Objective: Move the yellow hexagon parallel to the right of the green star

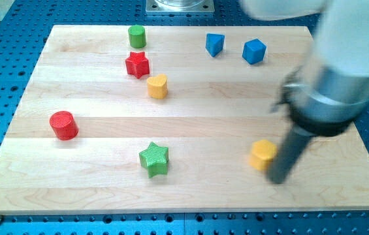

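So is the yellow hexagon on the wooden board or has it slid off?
On the board. The yellow hexagon sits on the wooden board, inside its bottom edge, level with the green star, my tip against its right side.

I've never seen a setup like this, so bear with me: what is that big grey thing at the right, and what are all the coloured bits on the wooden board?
That grey thing is a robot arm ending in a dark rod. It holds nothing; my tip only slides along the board and pushes blocks. There is one camera, looking down at the board. The tip touches or nearly touches the yellow hexagon, on its right. To the left lies the green star. Also there: a red cylinder, red star, green cylinder, yellow heart and two blue blocks.
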Robot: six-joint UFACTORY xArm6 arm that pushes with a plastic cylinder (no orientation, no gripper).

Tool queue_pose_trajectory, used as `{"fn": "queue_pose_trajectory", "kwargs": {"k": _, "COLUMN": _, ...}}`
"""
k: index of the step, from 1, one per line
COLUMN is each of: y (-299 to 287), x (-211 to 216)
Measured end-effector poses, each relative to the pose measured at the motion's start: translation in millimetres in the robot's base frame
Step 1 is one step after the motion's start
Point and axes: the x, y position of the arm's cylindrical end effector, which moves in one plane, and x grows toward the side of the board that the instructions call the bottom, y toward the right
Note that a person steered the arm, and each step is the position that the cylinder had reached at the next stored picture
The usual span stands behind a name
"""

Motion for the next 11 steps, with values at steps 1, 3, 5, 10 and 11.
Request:
{"fn": "queue_pose_trajectory", "kwargs": {"k": 1, "y": -91.0, "x": 38.5}}
{"fn": "queue_pose_trajectory", "kwargs": {"k": 3, "y": -74.4, "x": -10.9}}
{"fn": "queue_pose_trajectory", "kwargs": {"k": 5, "y": 43.4, "x": -36.9}}
{"fn": "queue_pose_trajectory", "kwargs": {"k": 10, "y": 94.3, "x": -122.4}}
{"fn": "queue_pose_trajectory", "kwargs": {"k": 11, "y": 95.1, "x": -215.1}}
